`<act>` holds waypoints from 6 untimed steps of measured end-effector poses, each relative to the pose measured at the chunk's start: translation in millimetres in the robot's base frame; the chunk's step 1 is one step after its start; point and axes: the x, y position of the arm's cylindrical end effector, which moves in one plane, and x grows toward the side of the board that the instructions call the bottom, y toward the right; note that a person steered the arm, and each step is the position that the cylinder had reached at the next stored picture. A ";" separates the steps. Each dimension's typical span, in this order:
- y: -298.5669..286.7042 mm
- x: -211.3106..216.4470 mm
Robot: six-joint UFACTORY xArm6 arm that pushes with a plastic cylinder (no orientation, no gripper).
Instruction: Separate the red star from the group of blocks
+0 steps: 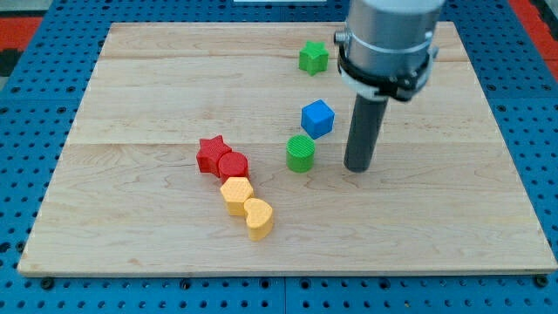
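The red star lies left of the board's middle, touching a red round block at its lower right. Below them a yellow block and a yellow heart form a chain running down to the right. My tip rests on the board well to the right of the red star. A green round block stands between the tip and the red pair. A blue cube sits just above left of the tip.
A green star-like block sits near the board's top, left of the arm's body. The wooden board lies on a blue perforated table.
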 end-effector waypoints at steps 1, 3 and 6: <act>23.7 86.8; -39.0 121.0; -136.7 55.1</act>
